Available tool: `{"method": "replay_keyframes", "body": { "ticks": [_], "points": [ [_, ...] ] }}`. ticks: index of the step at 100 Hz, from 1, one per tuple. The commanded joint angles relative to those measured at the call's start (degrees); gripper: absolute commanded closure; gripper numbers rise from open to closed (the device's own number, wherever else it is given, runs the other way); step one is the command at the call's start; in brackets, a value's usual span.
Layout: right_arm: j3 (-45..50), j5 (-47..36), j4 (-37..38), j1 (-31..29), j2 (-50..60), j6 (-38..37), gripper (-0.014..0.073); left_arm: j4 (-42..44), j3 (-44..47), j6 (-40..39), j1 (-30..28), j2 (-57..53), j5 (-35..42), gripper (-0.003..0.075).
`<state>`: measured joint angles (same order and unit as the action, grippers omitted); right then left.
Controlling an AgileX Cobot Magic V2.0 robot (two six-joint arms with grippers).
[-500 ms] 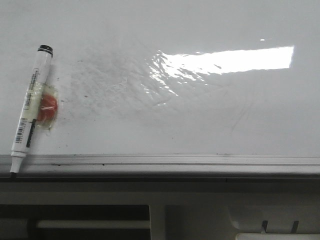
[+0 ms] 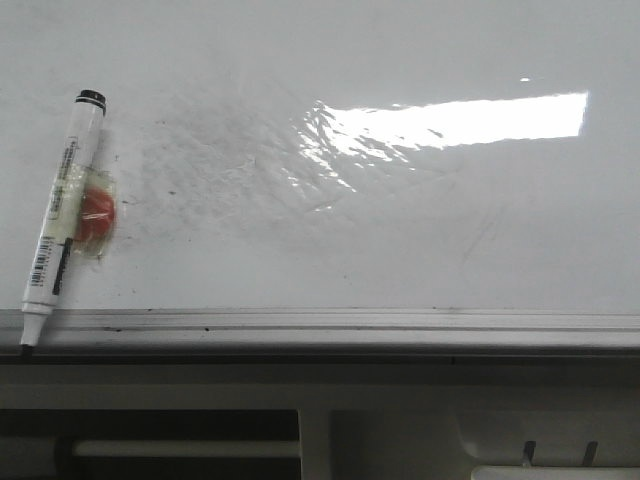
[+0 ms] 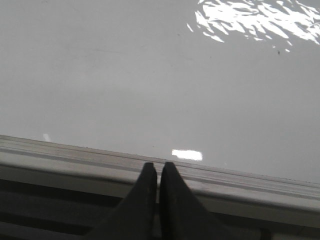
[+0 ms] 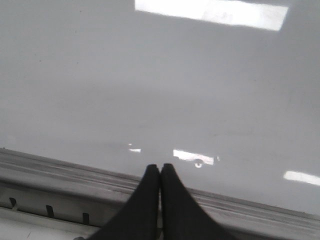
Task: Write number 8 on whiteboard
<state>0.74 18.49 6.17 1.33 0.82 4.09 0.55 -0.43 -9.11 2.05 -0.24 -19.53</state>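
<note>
Below me runs a cream panel [image 2: 400, 385] with a dark slot [image 2: 150, 425] holding a pale bar [image 2: 185, 449]. Overhead light glares as a bright rectangle [image 2: 470, 120] ahead of me.

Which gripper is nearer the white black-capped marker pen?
Probably left. The marker pen shows in neither wrist view; left gripper and right gripper sit over the grey rail, only left seeing ripples near it.

White marker [image 2: 58, 225] with black cap, lying tilted, nib end down at the near edge. Red magnet [image 2: 97, 218] under clear tape just beside its barrel. Cream panel [image 2: 400, 420] below.
</note>
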Motion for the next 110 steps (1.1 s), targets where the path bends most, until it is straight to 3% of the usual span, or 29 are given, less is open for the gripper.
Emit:
{"method": "replay_keyframes", "body": {
  "ticks": [1,28,46,53,62,67,92,103,110],
  "points": [
    [0.55,-0.98,0.14,0.04,1.08,-0.01,0.0637,-0.55,2.3,-0.35,-0.19,-1.57,2.26,0.0741],
    [0.55,-2.26,7.64,0.04,1.08,0.1,0.0637,0.76,2.3,-0.35,-0.19,-1.57,2.26,0.0741],
    [0.55,-14.7,7.93,0.04,1.08,0.0,0.0637,-1.85,2.3,-0.43,-0.19,-1.57,4.2,0.0741],
    [0.55,-21.17,4.37,0.04,1.08,-0.23,0.0637,-11.42,2.3,-1.21,-0.19,-1.57,6.76,0.0741],
    [0.55,-25.96,-7.23,0.04,1.08,-4.09,0.0637,-29.16,2.3,-1.21,-0.19,-1.57,8.47,0.0741],
    [0.55,-26.24,-12.21,0.04,1.08,-5.13,0.0637,-34.54,2.3,-1.21,-0.19,-1.57,8.47,0.0741],
    [-0.51,-26.12,-28.43,0.04,1.08,-5.13,0.0637,-48.6,2.3,-1.21,-0.19,-1.57,9.26,0.0741],
    [-3.85,-24.11,-29.14,0.04,1.08,-5.13,0.0637,-49.89,1.01,-0.22,-0.08,-1.57,9.64,0.0741],
    [-7.38,-18.49,-28.67,0.04,0.7,-4.77,0.0637,-48.97,-1.09,3.45,0.0,-1.57,9.26,0.0741]
  ]
}}
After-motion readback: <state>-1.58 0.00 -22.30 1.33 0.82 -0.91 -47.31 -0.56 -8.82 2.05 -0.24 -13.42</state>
